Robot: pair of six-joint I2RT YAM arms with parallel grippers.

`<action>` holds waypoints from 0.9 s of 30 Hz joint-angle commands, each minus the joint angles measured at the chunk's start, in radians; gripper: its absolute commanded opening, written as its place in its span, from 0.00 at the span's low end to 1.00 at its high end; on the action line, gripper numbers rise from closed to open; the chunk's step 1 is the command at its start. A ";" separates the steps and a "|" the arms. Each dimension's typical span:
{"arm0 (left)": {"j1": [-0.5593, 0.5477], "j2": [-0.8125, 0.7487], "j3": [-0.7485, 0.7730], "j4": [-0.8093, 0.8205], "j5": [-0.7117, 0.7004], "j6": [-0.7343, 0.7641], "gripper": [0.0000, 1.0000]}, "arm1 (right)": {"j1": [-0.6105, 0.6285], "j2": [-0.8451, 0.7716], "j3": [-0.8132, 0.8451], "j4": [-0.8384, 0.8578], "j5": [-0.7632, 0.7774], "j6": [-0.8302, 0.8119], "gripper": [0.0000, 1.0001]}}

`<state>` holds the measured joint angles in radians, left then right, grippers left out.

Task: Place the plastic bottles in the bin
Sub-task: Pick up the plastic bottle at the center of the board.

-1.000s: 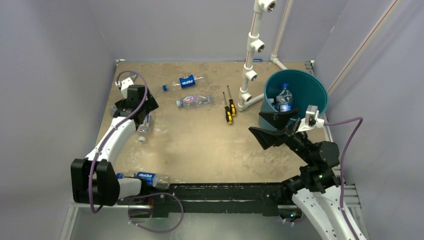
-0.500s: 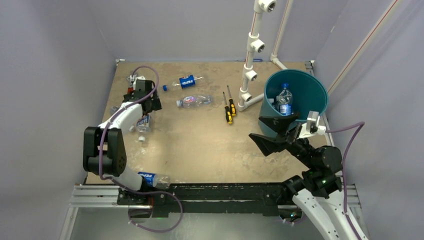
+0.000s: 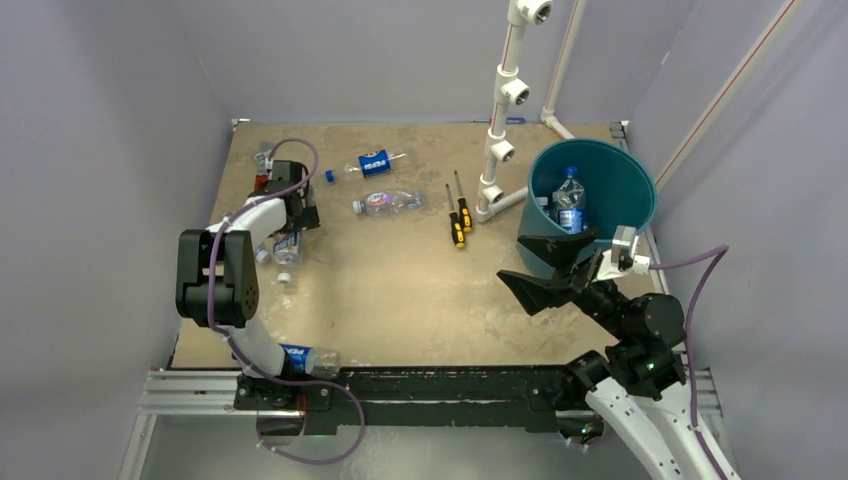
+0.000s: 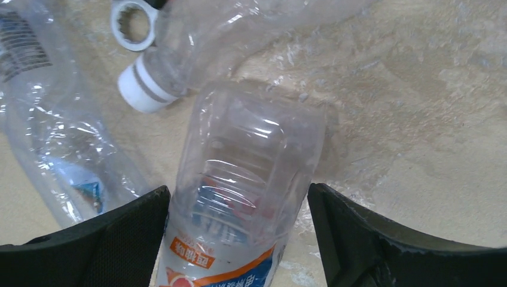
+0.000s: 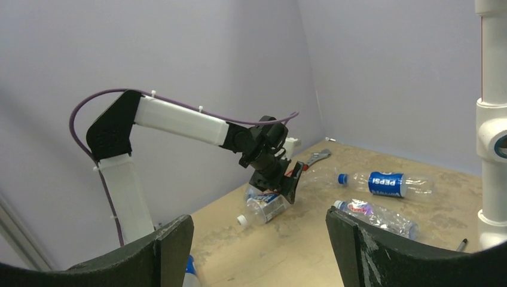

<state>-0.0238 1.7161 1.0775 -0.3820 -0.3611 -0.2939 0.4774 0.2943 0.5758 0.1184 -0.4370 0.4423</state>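
Left wrist view puts the left pincer [image 4: 236, 197] nearest, its black jaws spread to either side of a clear plastic bottle with an orange-and-blue label [image 4: 254, 143] lying on the sandy-brown bench [image 4: 418, 89]. The pads sit right at the bottle's walls; whether they already squeeze it I cannot tell. Just beyond it lies a second clear bottle with a white cap [image 4: 143, 89], a crumpled third bottle [image 4: 54, 137] is to one side, and farther off is the silver ring end of a wrench [image 4: 133, 24].

The worry is the thin, slick wall; a hard clench could crumple it or squirt it into the white-capped neighbour, and a lift might drag that neighbour along. The carry looks long too; the round teal plastic bin [image 3: 640, 175] stands at the far right, at least two bottles are inside it, and yellow-and-black screwdrivers [image 3: 458, 215] and a white pipe frame [image 3: 503, 110] lie on the way.

Seen from the top external view, the left arm [image 3: 215, 270] rises from the near edge, elbow folded high, forearm reaching forward over the left part of the bench, wrist bent down onto the cluster. The right pincer [image 3: 508, 256] hangs released and empty just beside the bin.
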 commanded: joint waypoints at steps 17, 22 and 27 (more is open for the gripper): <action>-0.012 -0.455 -0.197 0.251 0.491 -0.339 0.33 | 0.007 0.212 0.081 0.093 -0.196 0.033 0.83; -0.190 -0.691 -0.348 0.505 0.482 -0.540 0.33 | 0.076 0.278 0.051 0.167 -0.129 0.063 0.82; -0.265 -0.865 -0.508 0.761 0.470 -0.764 0.33 | 0.328 0.392 0.078 0.167 0.114 0.036 0.82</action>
<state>-0.2649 0.9466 0.6849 0.0990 0.1001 -0.8165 0.6434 0.6102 0.6296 0.2317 -0.5079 0.4858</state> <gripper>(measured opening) 0.565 0.822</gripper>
